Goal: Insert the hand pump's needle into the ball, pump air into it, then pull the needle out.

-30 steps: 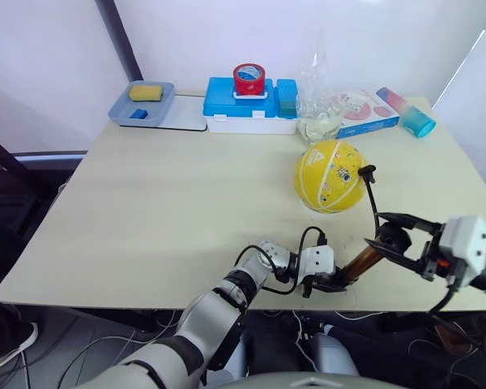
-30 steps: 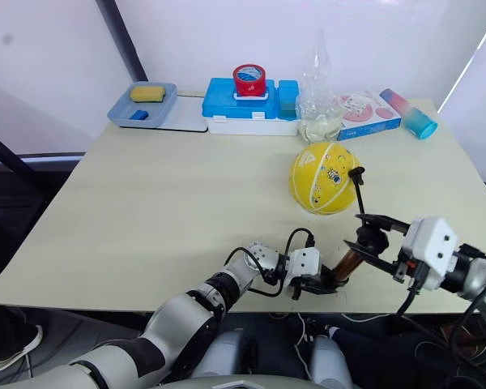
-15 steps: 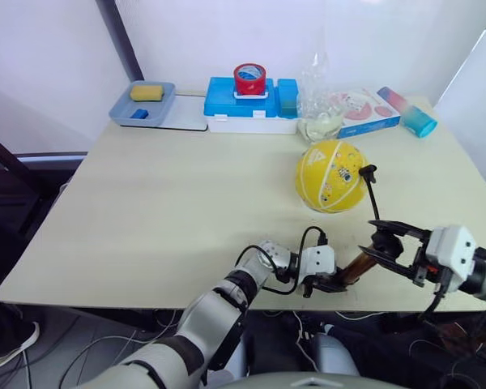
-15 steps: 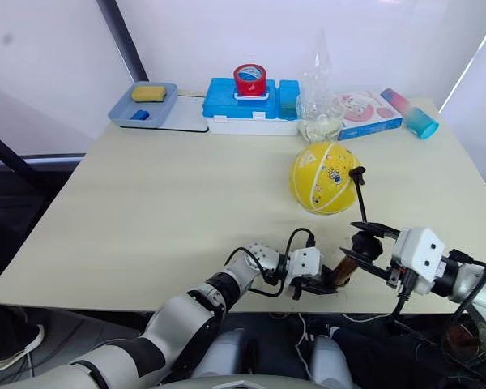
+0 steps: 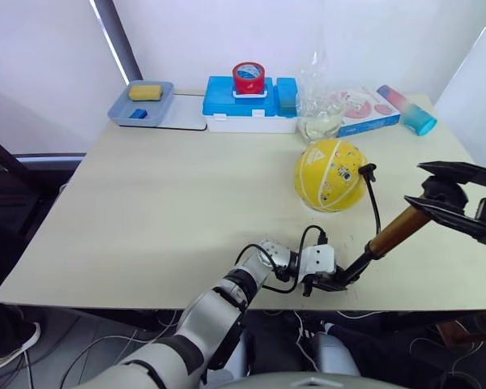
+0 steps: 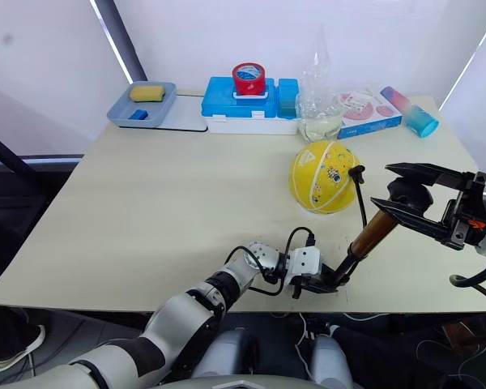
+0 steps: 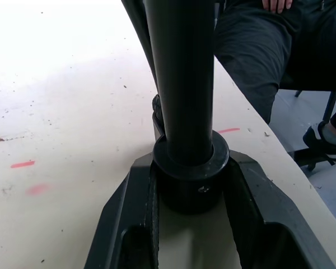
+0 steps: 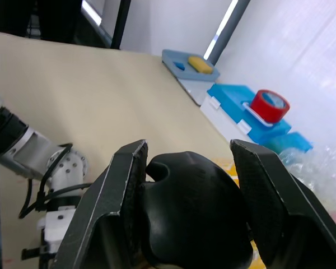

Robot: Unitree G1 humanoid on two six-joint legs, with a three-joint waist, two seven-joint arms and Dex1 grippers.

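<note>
The yellow ball (image 5: 330, 175) rests on the table right of centre. The hose's black fitting (image 5: 368, 170) sits against the ball's right side; the needle pin itself is hidden. The thin black hose (image 5: 376, 212) runs down from it toward the hand pump (image 5: 395, 231), which leans up to the right near the table's front edge. My left gripper (image 5: 328, 281) is shut on the pump's black base (image 7: 189, 174). My right gripper (image 5: 447, 196) is shut on the black handle (image 8: 190, 218), held high right of the ball. A black rod (image 5: 356, 264) shows between base and copper barrel.
Along the back stand a grey tray (image 5: 142, 103), a blue box (image 5: 251, 104) with a red tape roll (image 5: 249, 78) on it, a clear plastic bag (image 5: 317, 105), a pink box (image 5: 364, 105) and a teal tube (image 5: 417, 117). A seated person's legs (image 7: 269, 50) are beyond the table edge.
My right gripper has risen up and to the right with the handle, drawing the copper barrel away from the base. The left gripper and the ball have stayed put.
</note>
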